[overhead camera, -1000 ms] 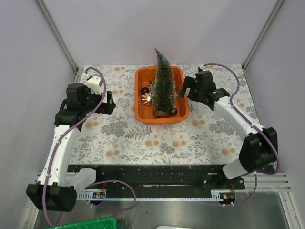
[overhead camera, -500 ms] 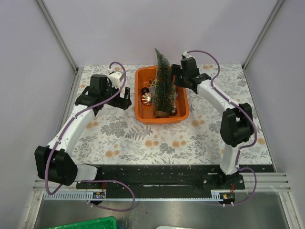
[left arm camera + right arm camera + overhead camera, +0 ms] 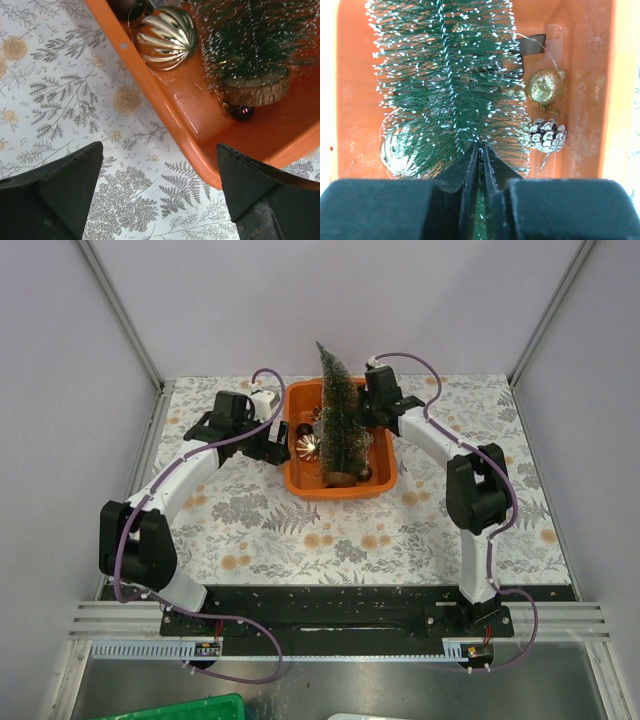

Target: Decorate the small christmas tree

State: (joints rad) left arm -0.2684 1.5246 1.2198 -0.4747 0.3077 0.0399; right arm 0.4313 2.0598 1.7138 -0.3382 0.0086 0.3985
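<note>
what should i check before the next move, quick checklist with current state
1. right claw shut on small christmas tree: ok
2. tree upright in orange tray: ok
3. left claw open, holding nothing: ok
4. left claw high enough above tray rim: ok
5. gold ribbed ball thread free of the tree: cannot tell
6. dark ball clear of the tree's foot: not ok, looks pressed against it
</note>
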